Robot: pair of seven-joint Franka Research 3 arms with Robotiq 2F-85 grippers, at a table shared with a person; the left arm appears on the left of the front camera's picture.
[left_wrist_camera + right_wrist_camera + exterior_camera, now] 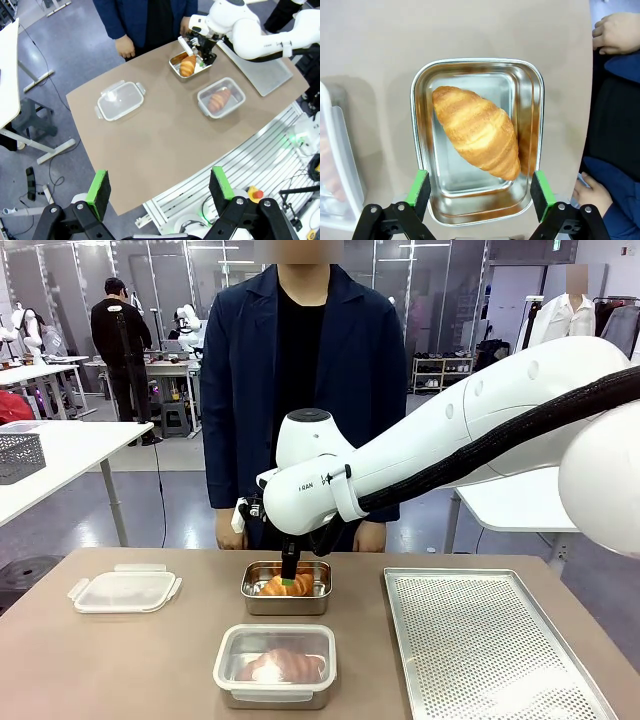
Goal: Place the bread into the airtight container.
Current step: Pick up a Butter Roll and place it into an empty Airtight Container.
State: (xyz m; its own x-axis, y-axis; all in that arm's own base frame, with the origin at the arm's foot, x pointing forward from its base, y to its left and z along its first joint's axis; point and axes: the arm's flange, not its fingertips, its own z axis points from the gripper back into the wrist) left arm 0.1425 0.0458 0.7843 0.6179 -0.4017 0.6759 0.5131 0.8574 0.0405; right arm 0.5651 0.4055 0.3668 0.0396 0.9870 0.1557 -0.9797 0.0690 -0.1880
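Observation:
A golden croissant [477,132] lies diagonally in an open steel container [420,150] at the table's far middle. My right gripper [480,190] hangs open just above it, green pads either side of the croissant's near end, touching nothing. From the front the right gripper [288,580] hovers above the steel container [287,606] over the croissant [285,587]. My left gripper [160,187] is open and empty, high over the table's near edge.
A closed clear-lidded container [225,660] holding another croissant sits nearer me. A flat clear lid with clips [125,590] lies at left, a perforated metal tray [490,640] at right. The person's hands [228,535] hang at the far edge.

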